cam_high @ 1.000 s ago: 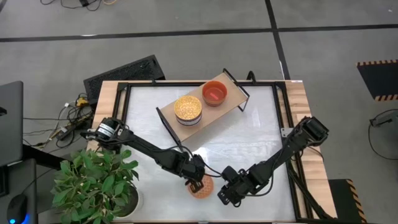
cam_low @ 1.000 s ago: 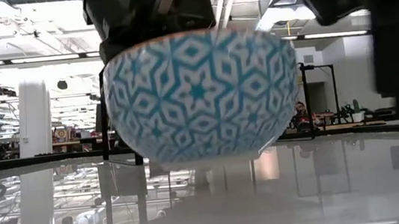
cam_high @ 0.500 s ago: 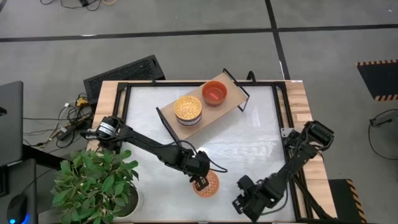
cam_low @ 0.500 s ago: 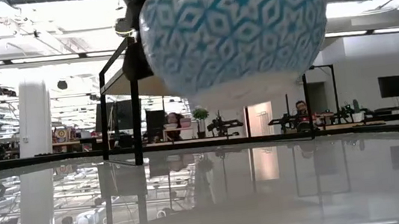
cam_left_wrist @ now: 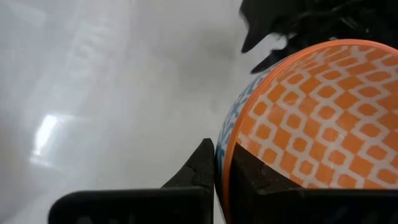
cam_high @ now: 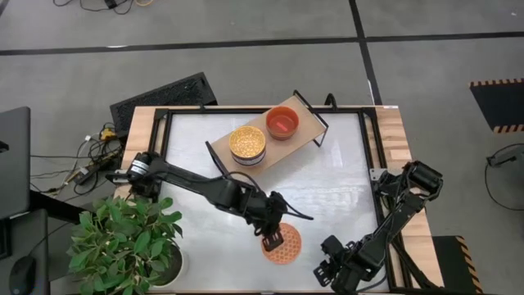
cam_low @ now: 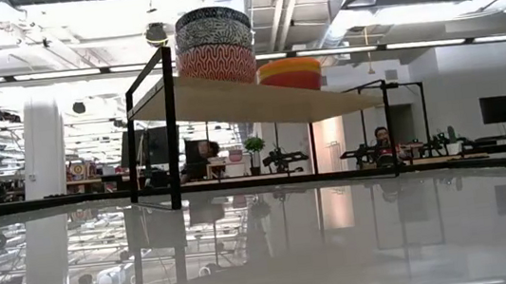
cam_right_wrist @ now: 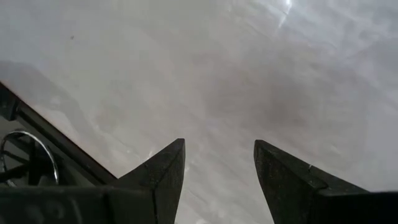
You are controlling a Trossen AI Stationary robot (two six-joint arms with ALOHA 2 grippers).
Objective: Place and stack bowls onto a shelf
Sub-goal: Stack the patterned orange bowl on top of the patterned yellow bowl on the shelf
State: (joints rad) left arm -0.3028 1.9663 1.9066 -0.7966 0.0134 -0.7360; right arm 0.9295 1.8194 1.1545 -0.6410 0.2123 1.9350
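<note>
My left gripper [cam_high: 273, 238] is shut on a bowl [cam_high: 282, 243], orange-and-white checked inside and blue-white outside, above the table's near middle. The bowl does not show in the low view. The light-wood shelf [cam_high: 301, 131] with black frame ends stands on the far side of the table. On the shelf sit a stack of patterned bowls [cam_high: 247, 144] with a yellow one on top, and a red-orange bowl [cam_high: 282, 122]. The low view shows the stack [cam_low: 214, 44] and the other bowls [cam_low: 290, 72] resting on the board [cam_low: 258, 100]. My right gripper [cam_high: 332, 270] is open near the table's near right corner. My left gripper [cam_left_wrist: 222, 163] pinches the bowl's rim [cam_left_wrist: 225, 146] on the side toward the table's left. One finger [cam_left_wrist: 201, 169] is outside on the blue-white wall and one finger [cam_left_wrist: 249, 179] is inside on the orange pattern. The bowl is lifted clear of the table, mouth upward.
A potted plant [cam_high: 123, 238] stands on the table's near left corner. A black frame [cam_high: 372, 164] runs around the white tabletop [cam_high: 327, 188]. Cables [cam_high: 94, 147] lie beside the table's left edge. Bare tabletop lies between the held bowl and the shelf.
My left gripper has carried the bowl up from near the tabletop and somewhat toward the table's right. The bowl tipped on the way and rose out of the top of the low view. My right gripper has drawn back from beside the bowl toward the near right corner.
</note>
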